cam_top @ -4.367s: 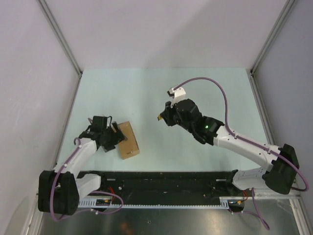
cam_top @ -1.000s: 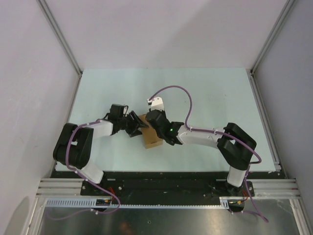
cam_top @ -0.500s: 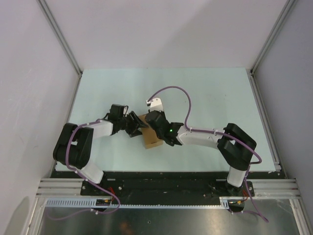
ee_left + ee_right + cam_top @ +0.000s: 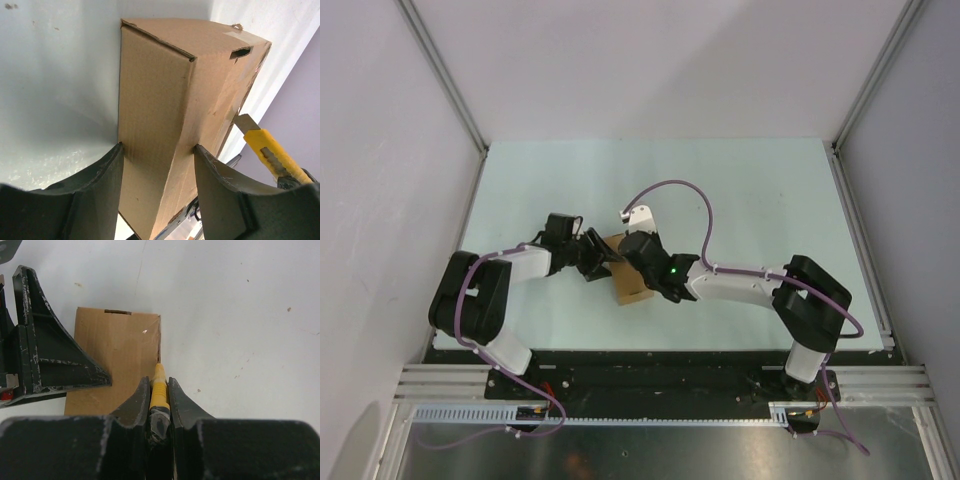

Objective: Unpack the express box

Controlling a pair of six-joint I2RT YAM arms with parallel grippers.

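Express box point(image 4: 632, 285) lay on the pale green counter point(image 4: 750, 190), towards the near edge and roughly mid-width, with both arms reaching in from either side.

Left hand point(image 4: 157, 150): jaws part-way apart and clamped on the box. Its fingers point(image 4: 95, 180) pressed against two opposite faces of the brown cardboard. Left wrist view showed a small slot point(image 4: 241, 52) cut in the far end of the carton.

Right hand point(image 4: 159, 385): fingers drawn tight together on a yellow utility knife point(image 4: 159, 376), held lengthwise between them, tip pointing away from the wrist. The blade point(image 4: 245, 121) was extended and sat against the long side edge of the box, on the side opposite the left arm. I could not tell whether the blade had entered the cardboard.

Box flaps appeared closed.
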